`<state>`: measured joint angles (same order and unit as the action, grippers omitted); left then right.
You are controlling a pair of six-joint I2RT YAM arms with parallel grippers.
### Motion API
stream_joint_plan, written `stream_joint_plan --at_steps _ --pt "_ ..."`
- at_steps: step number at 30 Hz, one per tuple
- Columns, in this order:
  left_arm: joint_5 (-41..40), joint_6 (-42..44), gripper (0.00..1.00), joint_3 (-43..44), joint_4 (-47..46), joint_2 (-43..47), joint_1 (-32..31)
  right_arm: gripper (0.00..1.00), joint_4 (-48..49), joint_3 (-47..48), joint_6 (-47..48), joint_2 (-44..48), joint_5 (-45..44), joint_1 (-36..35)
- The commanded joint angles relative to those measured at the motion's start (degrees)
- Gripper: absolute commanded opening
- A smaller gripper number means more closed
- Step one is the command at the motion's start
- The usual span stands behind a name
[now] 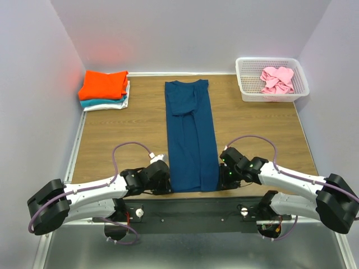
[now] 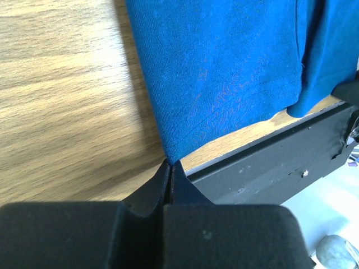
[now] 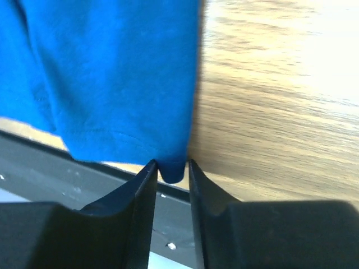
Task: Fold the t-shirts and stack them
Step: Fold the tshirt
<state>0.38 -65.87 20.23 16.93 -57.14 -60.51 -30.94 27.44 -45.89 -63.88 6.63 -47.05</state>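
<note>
Navy knit tee, long folded strip

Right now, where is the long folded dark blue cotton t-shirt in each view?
Top external: the dark blue cotton t-shirt runs down the centre.
Left wrist: the t-shirt fills the upper right, corner at the left tool.
Right wrist: it fills the upper left, corner inside the right tool.
Shared landmark: black metal base rail beside its near hem.
</note>
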Motion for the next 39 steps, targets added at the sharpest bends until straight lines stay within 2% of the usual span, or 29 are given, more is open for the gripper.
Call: stream_joint_plan --at_steps 1,3,4,9,17,22,28,33,39 --pt "-1.7 -0.32 0.0 -0.72 1.0 1.25 -0.31 0.34 -1.67 -1.16 -1.57 -0.55 -6.19 0.11" --pt "-1.7 -0.31 0.0 -0.72 1.0 1.42 -0.4 0.22 -1.67 -1.08 -1.22 -2.04 -5.58 0.11" --pt "-1.61 -0.32 0.0 -0.72 1.35 1.51 -0.4 0.12 -1.67 -0.9 -0.7 -3.0 -5.23 0.11" --pt "-0.65 -0.93 0.0 -0.63 2.41 2.12 -0.4 0.01 -1.67 -1.6 0.01 -0.29 0.3 -0.15" --pt "-1.43 -2.51 0.0 -0.11 4.87 4.41 -0.92 0.01 -2.64 -2.93 -0.96 6.04 4.09 -0.15" --pt "-8.27 -0.85 0.0 4.99 3.38 4.5 -0.84 0.01 -2.72 3.31 0.28 5.96 -4.07 -0.15" --pt "-17.69 3.28 0.0 12.02 1.27 -0.24 0.3 0.01 -0.19 10.7 -0.61 0.95 -15.24 -0.15" --pt "-16.04 10.39 0.0 16.67 -4.44 -6.92 7.06 0.01 2.19 16.13 0.53 -2.65 -22.17 0.11" --pt "-15.41 16.82 0.0 23.26 -6.03 -14.04 12.34 0.01 5.53 22.56 1.86 -8.27 -25.96 1.69"
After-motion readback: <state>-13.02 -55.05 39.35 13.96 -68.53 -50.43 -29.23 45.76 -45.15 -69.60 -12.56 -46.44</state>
